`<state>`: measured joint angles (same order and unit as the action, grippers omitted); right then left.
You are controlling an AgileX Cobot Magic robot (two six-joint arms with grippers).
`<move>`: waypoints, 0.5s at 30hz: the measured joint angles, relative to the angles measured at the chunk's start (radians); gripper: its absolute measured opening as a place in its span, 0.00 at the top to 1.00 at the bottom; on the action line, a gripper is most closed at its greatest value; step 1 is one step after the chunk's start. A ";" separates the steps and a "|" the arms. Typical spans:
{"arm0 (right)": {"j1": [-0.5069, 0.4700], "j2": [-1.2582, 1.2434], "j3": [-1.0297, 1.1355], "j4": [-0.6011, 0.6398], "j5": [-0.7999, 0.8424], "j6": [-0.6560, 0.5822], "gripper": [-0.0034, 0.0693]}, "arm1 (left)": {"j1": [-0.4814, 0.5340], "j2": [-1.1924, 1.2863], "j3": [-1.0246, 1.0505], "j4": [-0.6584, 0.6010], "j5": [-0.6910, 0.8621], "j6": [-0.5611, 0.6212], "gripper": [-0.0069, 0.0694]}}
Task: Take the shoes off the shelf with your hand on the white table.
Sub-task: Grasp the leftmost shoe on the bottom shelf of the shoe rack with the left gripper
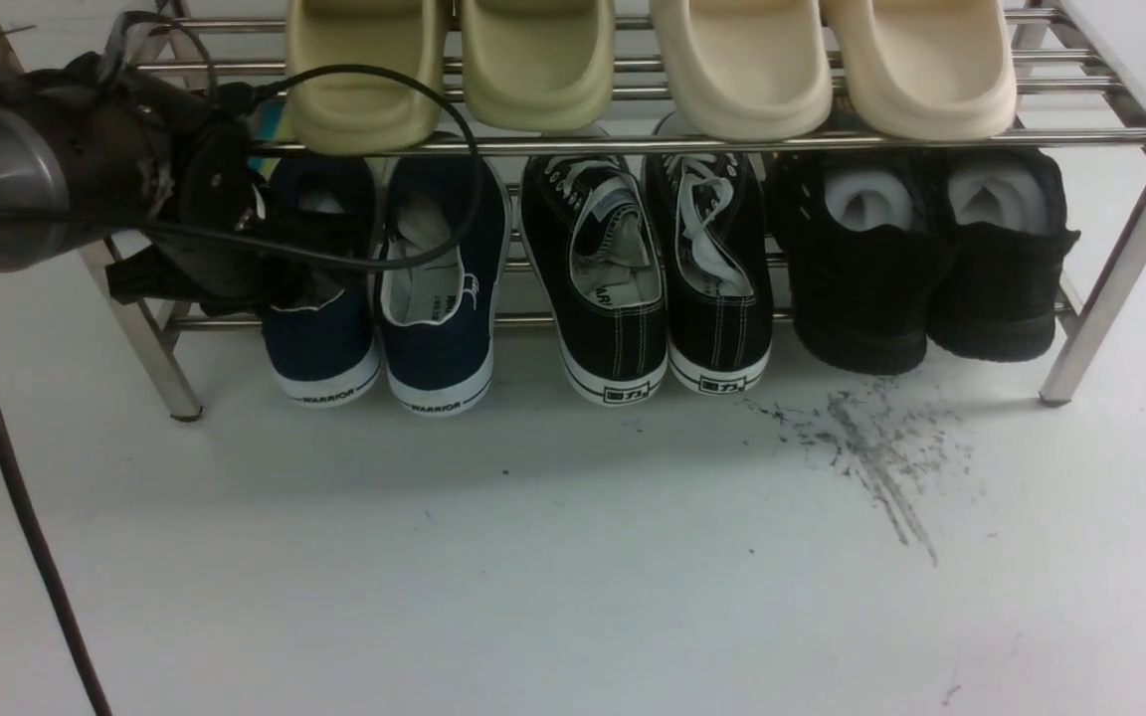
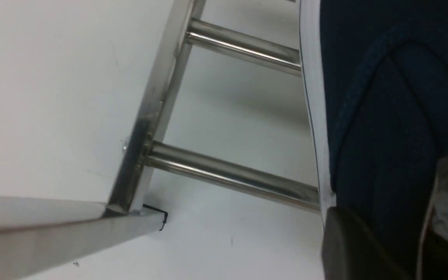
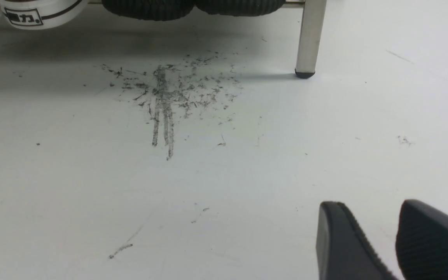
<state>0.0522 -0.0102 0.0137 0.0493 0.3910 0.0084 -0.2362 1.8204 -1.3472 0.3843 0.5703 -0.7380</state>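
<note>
Two navy slip-on shoes with white WARRIOR soles sit at the left end of the steel shelf's (image 1: 633,144) lower tier: the left shoe (image 1: 319,348) and the right shoe (image 1: 439,328). My left gripper (image 1: 285,283), black on a grey wrist with a looping cable, reaches into the left shoe's opening. In the left wrist view one finger (image 2: 348,245) presses the outside of the navy shoe's side wall (image 2: 383,136); the other is inside by the pale lining, so the left gripper (image 2: 383,233) is shut on that wall. My right gripper (image 3: 368,206) hangs open over the white table (image 1: 533,557), holding nothing.
Black lace-up sneakers (image 1: 653,288) and fuzzy black shoes (image 1: 921,259) fill the rest of the lower tier. Olive and cream slides (image 1: 653,70) lie on the upper tier. The shelf's left leg (image 1: 145,348) stands beside my left gripper. Dark scuff streaks (image 1: 871,447) mark the table.
</note>
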 joint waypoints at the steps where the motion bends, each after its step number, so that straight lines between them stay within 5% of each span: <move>1: 0.000 0.000 0.000 0.000 0.000 0.000 0.62 | 0.000 0.000 0.000 0.000 0.003 -0.001 0.85; 15: 0.000 0.000 0.000 0.000 0.000 0.000 0.62 | 0.001 -0.219 0.005 -0.032 0.270 0.059 0.86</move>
<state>0.0522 -0.0102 0.0137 0.0493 0.3910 0.0084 -0.2353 1.6017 -1.3418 0.3521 0.8407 -0.6787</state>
